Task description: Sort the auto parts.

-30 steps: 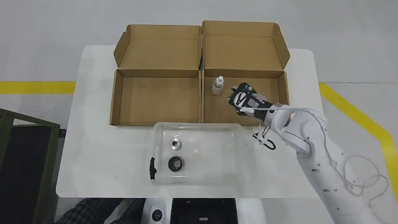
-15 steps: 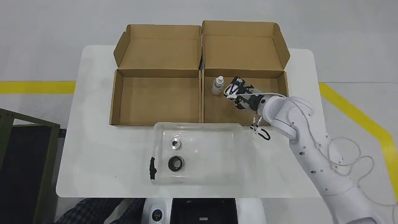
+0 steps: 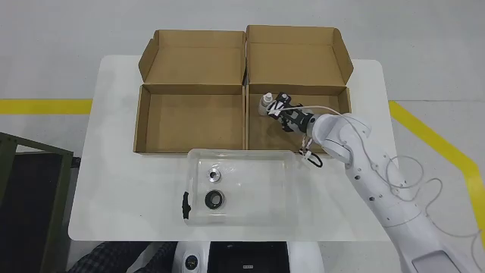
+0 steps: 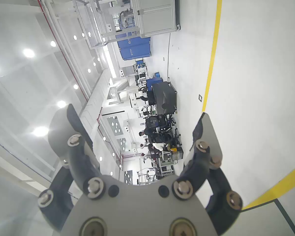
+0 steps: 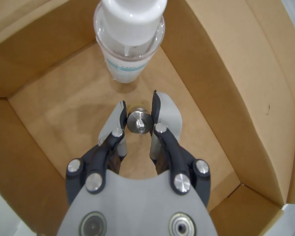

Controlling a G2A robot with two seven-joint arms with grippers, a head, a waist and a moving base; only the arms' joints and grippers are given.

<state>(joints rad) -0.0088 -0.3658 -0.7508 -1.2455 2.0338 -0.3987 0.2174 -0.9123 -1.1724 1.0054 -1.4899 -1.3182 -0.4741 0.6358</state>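
My right gripper [image 5: 138, 108] is shut on a small round metal part [image 5: 139, 122] well above the floor of the right cardboard box [image 3: 333, 121]. In the top view the right gripper [image 3: 282, 111] hangs inside that box close to a small clear bottle with a white cap [image 3: 265, 104]. The same bottle [image 5: 130, 37] stands upright just beyond the fingertips. A clear plastic tray [image 3: 250, 159] at the table's front holds a metal part [image 3: 214, 174], a black ring [image 3: 215, 199] and a black piece [image 3: 184, 205]. My left gripper [image 4: 137, 124] is open, pointing out into the room with nothing in it.
The left cardboard box [image 3: 189, 121] stands beside the right one, its lid flap folded back. Both boxes sit on a white table [image 3: 114, 182], with the tray just in front of them. A cable loop hangs from the right arm over the tray's corner [image 3: 312, 158].
The right gripper has moved left inside the right box, from its middle to beside the bottle, carrying the metal part.
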